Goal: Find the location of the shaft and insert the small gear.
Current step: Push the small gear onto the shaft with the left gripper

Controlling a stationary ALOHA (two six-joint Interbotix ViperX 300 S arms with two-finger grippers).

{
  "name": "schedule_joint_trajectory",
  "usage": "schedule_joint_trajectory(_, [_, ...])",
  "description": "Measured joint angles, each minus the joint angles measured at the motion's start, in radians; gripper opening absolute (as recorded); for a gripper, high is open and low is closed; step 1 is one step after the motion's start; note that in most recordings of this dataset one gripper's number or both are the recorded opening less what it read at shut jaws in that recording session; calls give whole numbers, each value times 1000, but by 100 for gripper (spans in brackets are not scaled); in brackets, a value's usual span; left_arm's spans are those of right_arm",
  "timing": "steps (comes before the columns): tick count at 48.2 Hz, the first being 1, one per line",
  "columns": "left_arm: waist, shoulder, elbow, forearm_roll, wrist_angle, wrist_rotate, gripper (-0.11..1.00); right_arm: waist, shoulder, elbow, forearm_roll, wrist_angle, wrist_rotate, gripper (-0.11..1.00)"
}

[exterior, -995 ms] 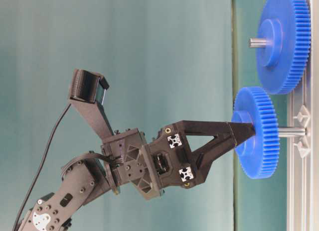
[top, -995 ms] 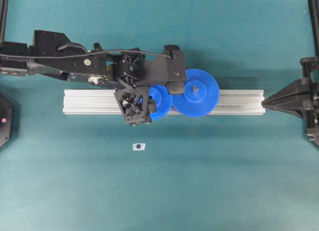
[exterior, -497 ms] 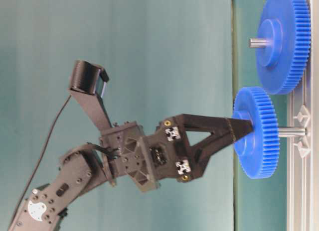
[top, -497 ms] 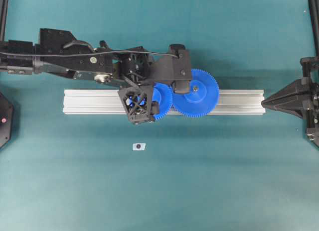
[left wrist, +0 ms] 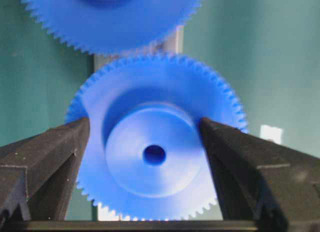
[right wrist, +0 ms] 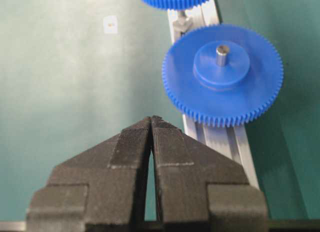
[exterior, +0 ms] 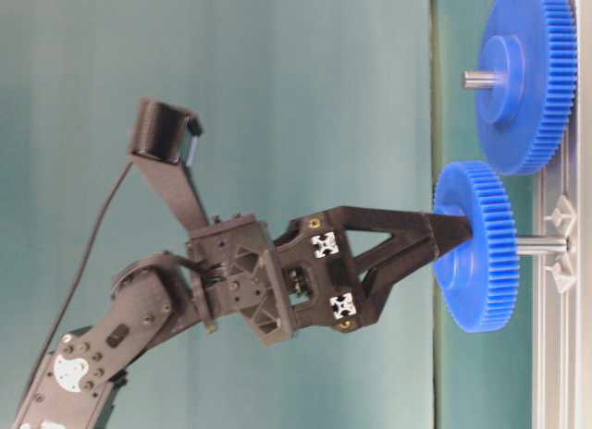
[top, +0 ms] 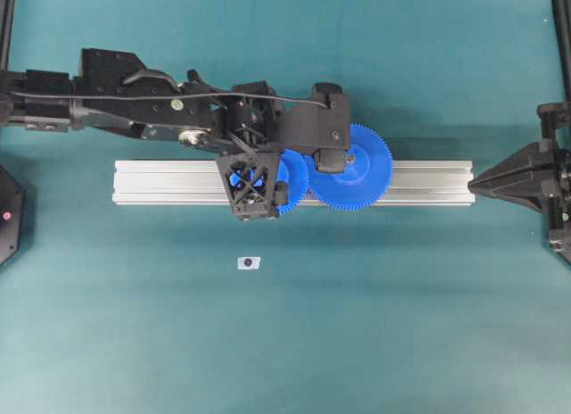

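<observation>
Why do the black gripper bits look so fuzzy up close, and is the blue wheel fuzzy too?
Left wrist view: the left gripper fingers are close and blurred; the small gear is slightly soft. Right wrist view: the right gripper is sharper, and the bigger gear shows crisp teeth.

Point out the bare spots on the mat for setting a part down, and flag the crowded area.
Free: the mat below the aluminium rail, except the small tag; also the strip above it, right of the left gripper. Crowded: mid-rail, around the small gear and large gear.

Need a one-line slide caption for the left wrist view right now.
Open left gripper straddling the raised hub of the small blue plastic toothed gear, fingers apart from it, larger blue gear beyond.
</observation>
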Motion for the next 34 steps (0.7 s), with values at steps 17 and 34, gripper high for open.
schedule_joint_trajectory(17, [-6, 3, -60, 0, -5, -2, 86, -3, -2, 2, 0, -3, 0, 8])
schedule_joint_trajectory(34, [-17, -52, 55, 0, 3, -18, 86, -9, -3, 6, 0, -9, 0, 8])
